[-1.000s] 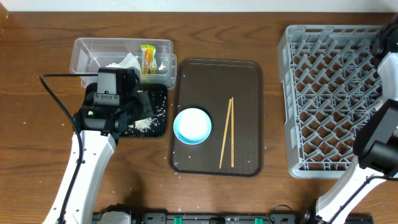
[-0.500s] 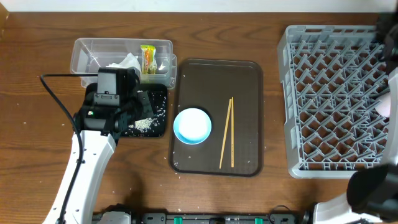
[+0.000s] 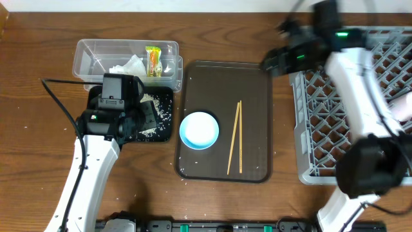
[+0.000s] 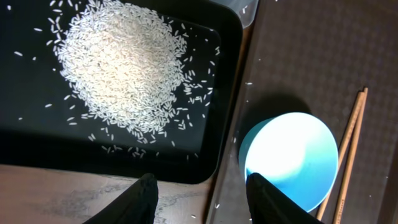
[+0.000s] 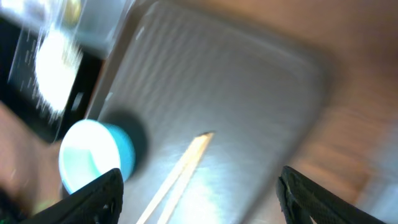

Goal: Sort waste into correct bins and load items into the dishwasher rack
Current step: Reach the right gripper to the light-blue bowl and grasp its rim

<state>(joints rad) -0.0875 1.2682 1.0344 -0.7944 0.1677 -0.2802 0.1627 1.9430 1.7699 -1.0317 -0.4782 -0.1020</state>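
Observation:
The light blue bowl (image 3: pixel 199 130) and the wooden chopsticks (image 3: pixel 235 137) lie on the brown serving tray (image 3: pixel 251 84). The clear tub (image 3: pixel 90 55) holds white tissue (image 3: pixel 129 64) and the snack wrapper (image 3: pixel 153 61). Rice (image 4: pixel 121 65) lies heaped in the black tray (image 3: pixel 164 132). My left gripper (image 4: pixel 202 193) is open and empty over the black tray's near edge, just left of the bowl (image 4: pixel 289 158). My right gripper (image 5: pixel 199 199) is open and empty, high above the brown tray's far right corner, with the bowl (image 5: pixel 93 155) and chopsticks (image 5: pixel 180 174) blurred below. The plate is not visible.
The grey dishwasher rack (image 3: pixel 335 103) fills the right side, partly covered by my right arm (image 3: pixel 347 71). A pale object (image 3: pixel 403 106) shows at the rack's right edge; I cannot tell what it is. Stray rice grains dot the wood around the trays.
My right arm has swung from the right edge over the rack leftward to the brown tray's far right corner. The left arm has barely moved.

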